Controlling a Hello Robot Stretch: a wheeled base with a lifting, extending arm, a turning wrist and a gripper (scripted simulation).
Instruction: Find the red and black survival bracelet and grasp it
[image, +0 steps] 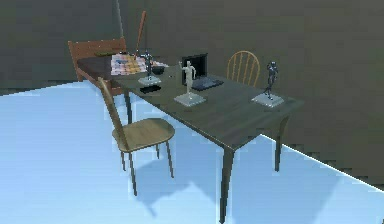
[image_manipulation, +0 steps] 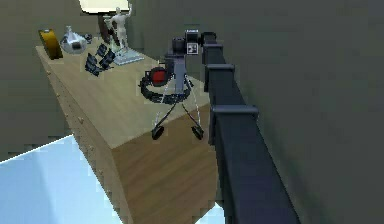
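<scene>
Right now the red and black survival bracelet (image_manipulation: 158, 82) lies flat on top of the wooden dresser (image_manipulation: 100, 110) in the arm side view. The gripper (image_manipulation: 176, 128) is right by it, at the end of the dark arm (image_manipulation: 235, 140). I cannot tell if the gripper is over the bracelet or next to it. I also cannot tell if it holds anything, because the bracelet rests on the wood just there.

What could go wrong? The bracelet is low and thin, so I think the fingers could slip past it and grab nothing. They could also bump it and push it along the smooth top, maybe off the edge. If the arm goes down too hard, the fingers could scrape the wood. A white statue (image_manipulation: 120, 35) and some small dark things (image_manipulation: 97, 62) stand near, farther along the top. A swing that way could knock them over. The long table (image: 235, 112) in the forward view is not part of this grab.
</scene>
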